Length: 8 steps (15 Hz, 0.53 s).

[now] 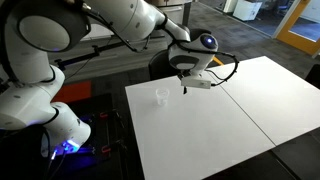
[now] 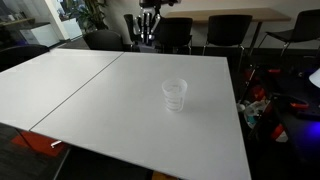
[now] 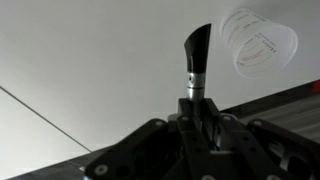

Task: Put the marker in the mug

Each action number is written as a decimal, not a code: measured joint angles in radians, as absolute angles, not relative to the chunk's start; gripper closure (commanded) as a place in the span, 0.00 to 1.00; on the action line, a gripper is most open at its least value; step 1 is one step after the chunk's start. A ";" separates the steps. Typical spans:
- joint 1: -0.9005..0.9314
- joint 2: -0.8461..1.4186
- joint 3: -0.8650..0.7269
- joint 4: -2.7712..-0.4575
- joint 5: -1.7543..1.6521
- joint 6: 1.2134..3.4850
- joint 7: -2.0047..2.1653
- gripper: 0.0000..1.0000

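My gripper (image 3: pixel 197 108) is shut on the black marker (image 3: pixel 197 58), which sticks out straight from the jaws with its dark tip toward the white table. The clear mug (image 3: pixel 258 42) stands on the table up and to the right of the marker tip, apart from it. In an exterior view the gripper (image 1: pixel 187 78) hangs over the far part of the table with the marker (image 1: pixel 184 90) pointing down, a short way from the mug (image 1: pixel 161 96). In an exterior view the mug (image 2: pixel 175 95) stands mid-table and the gripper (image 2: pixel 148 28) is far behind it.
The white table (image 1: pixel 220 120) has a seam line across it (image 2: pixel 70 95). Black chairs (image 2: pixel 220 35) stand behind the far edge. The robot base (image 1: pixel 40 100) is beside the table, and there is clutter on the floor (image 2: pixel 262 105).
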<state>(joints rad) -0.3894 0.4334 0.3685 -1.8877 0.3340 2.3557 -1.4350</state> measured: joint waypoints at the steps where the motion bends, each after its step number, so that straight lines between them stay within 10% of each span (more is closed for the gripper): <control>1: -0.389 0.437 0.360 -1.876 0.380 2.307 -1.506 0.95; 3: -0.385 0.447 0.338 -1.843 0.458 2.191 -1.613 0.81; 7: -0.369 0.472 0.303 -1.788 0.510 2.074 -1.633 0.81; 8: -0.368 0.474 0.303 -1.786 0.510 2.073 -1.633 0.95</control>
<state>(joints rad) -0.3675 0.4742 0.3034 -1.7857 0.5101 2.0734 -1.6326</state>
